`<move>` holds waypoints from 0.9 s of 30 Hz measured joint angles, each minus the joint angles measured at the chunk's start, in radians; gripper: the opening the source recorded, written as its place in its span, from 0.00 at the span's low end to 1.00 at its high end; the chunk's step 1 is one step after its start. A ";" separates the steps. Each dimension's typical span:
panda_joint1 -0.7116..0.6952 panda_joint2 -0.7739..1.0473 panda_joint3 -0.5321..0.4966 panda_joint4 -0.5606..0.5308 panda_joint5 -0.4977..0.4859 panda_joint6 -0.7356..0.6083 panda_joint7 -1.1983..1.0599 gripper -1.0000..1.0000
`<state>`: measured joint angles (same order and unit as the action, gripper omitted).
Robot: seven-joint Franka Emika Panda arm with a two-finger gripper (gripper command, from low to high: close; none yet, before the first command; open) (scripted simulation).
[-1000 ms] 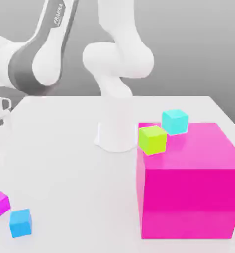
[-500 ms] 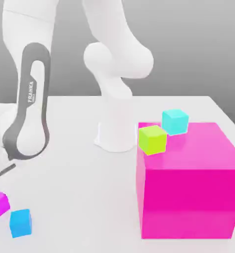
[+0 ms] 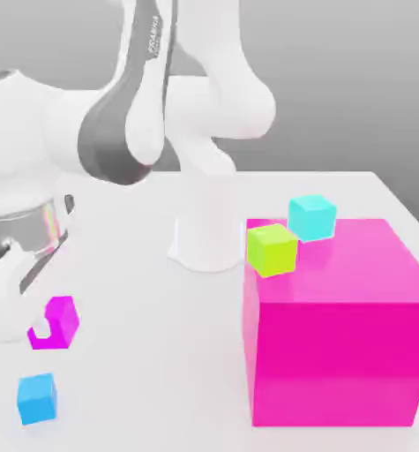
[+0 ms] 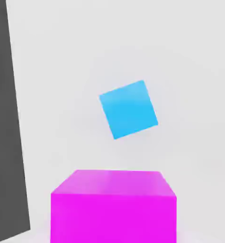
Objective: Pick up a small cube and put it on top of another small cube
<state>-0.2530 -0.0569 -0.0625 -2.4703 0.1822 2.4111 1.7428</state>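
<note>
In the exterior view the small pink cube [image 3: 56, 321] sits at the lower left of the frame, raised clear of the white table [image 3: 142, 353], with a pale fingertip [image 3: 41, 333] wrapped across its near face. The gripper [image 3: 36, 328] is clamped narrow on this cube, holding it by two opposite flat sides. In the hand view the same pink cube [image 4: 113, 206] sits at the bottom centre of the frame, its top face level, with the blue cube [image 4: 128, 109] lying on the table beyond it, well apart.

The pink cube looks rigid and light, a plain solid block with smooth faces. Those smooth faces could slip or let the cube pivot if the grip is off-centre, so a hold across the middle of two parallel sides is judged the safest; the present grip appears to be of that kind.

The green cube [image 3: 272, 249] rests at the centre right of the exterior view, on the near-left corner of the big pink block [image 3: 336, 335], just beside the cyan cube [image 3: 312, 216]. Its small top offers little margin, so the pink cube needs to be set down squarely.
</note>
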 joint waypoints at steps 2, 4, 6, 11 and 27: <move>0.035 -0.072 0.021 -0.008 -0.008 -0.061 -0.057 0.00; 0.074 -0.145 0.051 -0.016 -0.019 -0.122 -0.112 0.00; 0.119 -0.216 0.083 -0.025 -0.031 -0.182 -0.164 0.00; 0.232 -0.389 0.170 -0.045 -0.069 -0.333 -0.289 0.00; 0.291 -0.431 0.227 -0.123 -0.092 -0.302 -0.347 1.00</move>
<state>0.0379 -0.4880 0.1642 -2.5934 0.0902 2.1094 1.3959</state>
